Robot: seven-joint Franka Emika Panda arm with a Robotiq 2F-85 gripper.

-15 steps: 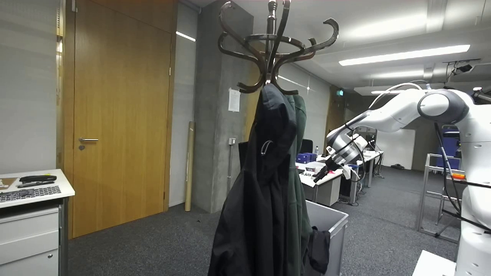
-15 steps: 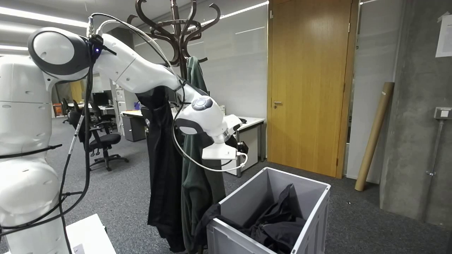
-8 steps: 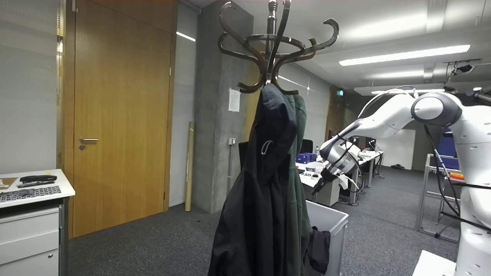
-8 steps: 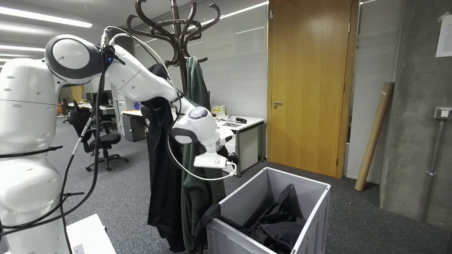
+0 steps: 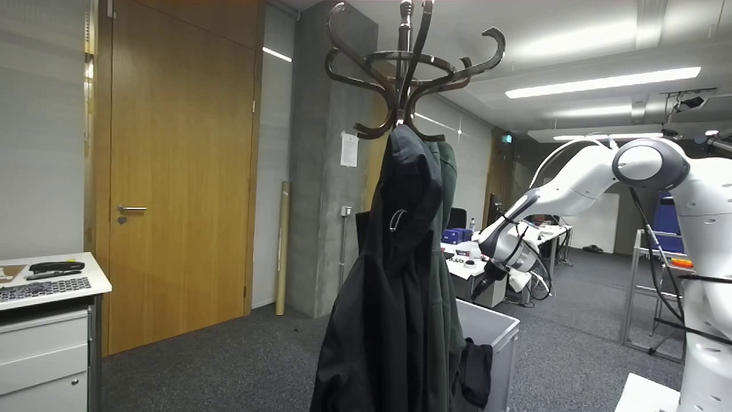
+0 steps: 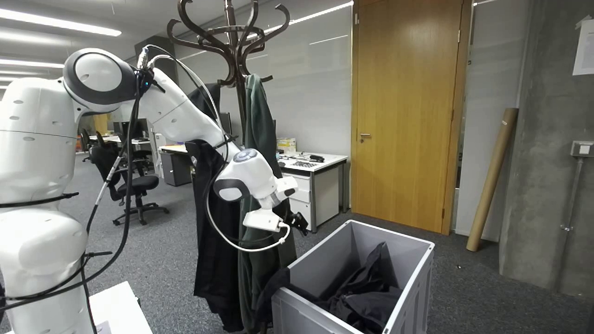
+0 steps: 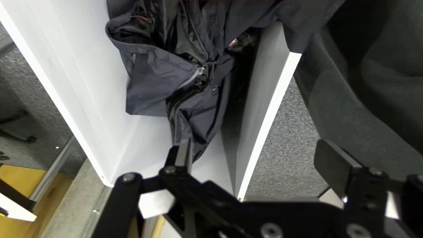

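One robot arm (image 6: pixel 181 113) slopes down before you, ending in one gripper (image 7: pixel 256 153); its two fingers (image 7: pixel 333 165) stand wide apart, with nothing held between them; in the wrist view you see the gap lying across one long wall of the single grey crate (image 6: pixel 408 260) below. Within that crate, which stands on the carpet (image 6: pixel 464 297), lies one crumpled heap of dark clothing (image 6: pixel 366 301); whether it comprises one garment or several, you cannot tell; note one pale zip-like strip (image 7: pixel 190 80) in the wrist view, and one dark sleeve-like fold (image 5: pixel 476 372) draped outward over the rim at a corner. Beside the crate stands one coat stand (image 5: pixel 405 37) with dark curved hooks; from it hang two garments, namely one black coat (image 5: pixel 383 309) and one green coat (image 5: pixel 441 292), the latter nearer the crate; one finger appears against the green coat in your wrist view, though contact cannot be judged. In both exterior views you find one wooden door (image 6: pixel 403 116), one cardboard tube (image 6: pixel 492 181) leaning beside one concrete pillar (image 6: pixel 552 185), and one sheet of paper (image 5: pixel 349 150) fixed to that pillar; in an exterior view one black swivel chair (image 6: pixel 139 184) stands behind the arm, with others farther off, too small for you to count.
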